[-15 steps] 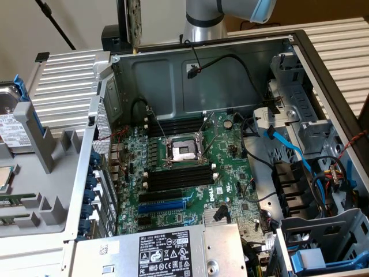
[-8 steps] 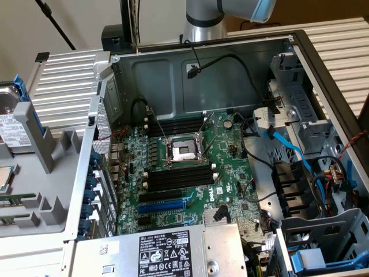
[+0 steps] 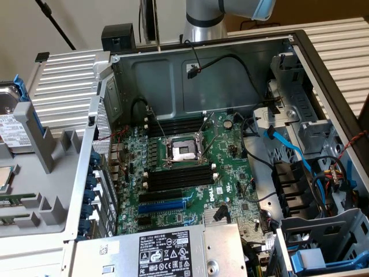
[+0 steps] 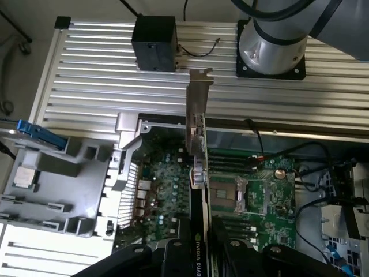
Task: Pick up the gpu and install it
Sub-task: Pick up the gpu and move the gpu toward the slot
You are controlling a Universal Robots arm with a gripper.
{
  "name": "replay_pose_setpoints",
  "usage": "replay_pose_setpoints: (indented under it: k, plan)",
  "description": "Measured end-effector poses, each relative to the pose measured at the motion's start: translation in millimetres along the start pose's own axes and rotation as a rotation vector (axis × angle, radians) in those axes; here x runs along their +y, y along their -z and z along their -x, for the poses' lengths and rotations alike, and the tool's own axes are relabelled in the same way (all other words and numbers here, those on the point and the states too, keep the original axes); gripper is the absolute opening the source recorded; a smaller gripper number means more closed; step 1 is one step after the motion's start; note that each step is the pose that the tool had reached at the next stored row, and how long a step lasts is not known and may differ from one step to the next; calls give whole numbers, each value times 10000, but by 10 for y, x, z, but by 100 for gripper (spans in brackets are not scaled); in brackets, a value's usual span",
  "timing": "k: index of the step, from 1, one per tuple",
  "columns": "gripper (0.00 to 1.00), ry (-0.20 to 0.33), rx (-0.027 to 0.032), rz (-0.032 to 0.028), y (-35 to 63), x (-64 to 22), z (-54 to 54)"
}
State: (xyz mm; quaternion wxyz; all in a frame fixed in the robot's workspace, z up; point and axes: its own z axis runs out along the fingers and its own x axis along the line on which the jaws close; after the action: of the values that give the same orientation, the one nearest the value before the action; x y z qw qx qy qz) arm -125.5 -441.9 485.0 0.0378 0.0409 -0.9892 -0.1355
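**End effector and load.** The end effector (image 4: pixel 199 254), seen in the wrist view, has its two black fingers (image 4: pixel 177 248) partly closed and clamped on the gpu (image 4: pixel 198 167). The card is held edge-on. White lettering on its black edge between the fingers reads "NVIDIA QUAD", and the rest of the word is cut off. The silver end bracket (image 4: pixel 199 95) sits at the end farthest from the fingers. The gpu hangs over the open computer case (image 3: pixel 173 69), above the motherboard (image 3: pixel 230 156), and lines up roughly with the CPU socket (image 3: pixel 181 151).

**Case interior.** The green motherboard carries a white "DELL" mark (image 3: pixel 214 196) near a blue expansion slot (image 3: pixel 164 205). Black memory slots (image 3: pixel 176 178) flank the socket. At the near edge lies the grey power supply (image 3: pixel 167 251). Its black label (image 3: pixel 164 254) carries white print too small to read. Blue cables (image 3: pixel 288 150) run through the drive bay on the exterior view's right.

**Surroundings.** The ribbed aluminium desk (image 4: pixel 92 69) carries the arm base (image 4: pixel 271 49) and a black box (image 4: pixel 154 43). A grey parts tray (image 3: pixel 40 173) stands at the exterior view's left.
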Motion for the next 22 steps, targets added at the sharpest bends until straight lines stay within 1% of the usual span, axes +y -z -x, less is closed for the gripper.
replay_pose_setpoints:
  k: [3,5,11,12,14,19,20,22]
  plan:
    - [26,329,108,-20,1,-1,13]
    - [26,606,207,-38,1,-1,13]
    - [26,1538,546,-94,1,-1,13]
    - [26,1666,596,-101,1,-1,17]
    - [26,1717,624,-104,8,-7,94]
    - [26,1766,654,-104,27,-22,310]
    - [26,1811,677,-106,26,-19,337]
    - [26,1850,699,-108,12,3,345]
